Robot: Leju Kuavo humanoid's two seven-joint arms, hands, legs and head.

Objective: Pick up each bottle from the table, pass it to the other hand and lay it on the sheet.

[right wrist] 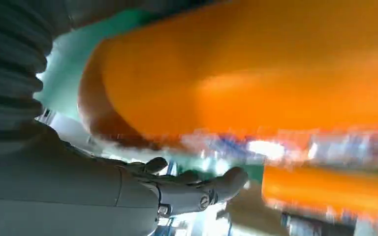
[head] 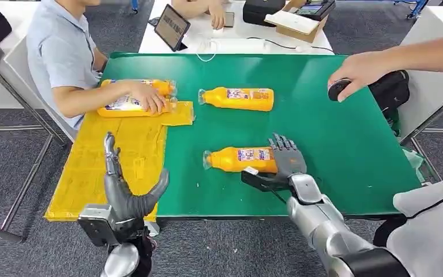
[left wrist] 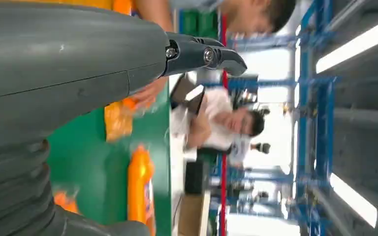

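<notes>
An orange bottle (head: 236, 158) lies on its side on the green table (head: 352, 144), cap to the left. My right hand (head: 282, 164) is at its base end, fingers spread behind it and thumb in front, not closed. Close up, that bottle (right wrist: 256, 73) lies right beside the hand (right wrist: 197, 189). A second orange bottle (head: 236, 98) lies farther back at the middle, also seen as the bottle (left wrist: 140, 187). My left hand (head: 130, 187) stands open and upright over the near part of the yellow sheet (head: 92, 173). Two more bottles (head: 121, 107) lie at the sheet's far end.
A seated person at the far left rests a hand (head: 150, 98) on the bottles on the sheet. Another person's hand (head: 360, 72) reaches in from the right and holds a dark round object (head: 337, 89) at the table's right edge. A white table with a tablet (head: 172, 26) stands behind.
</notes>
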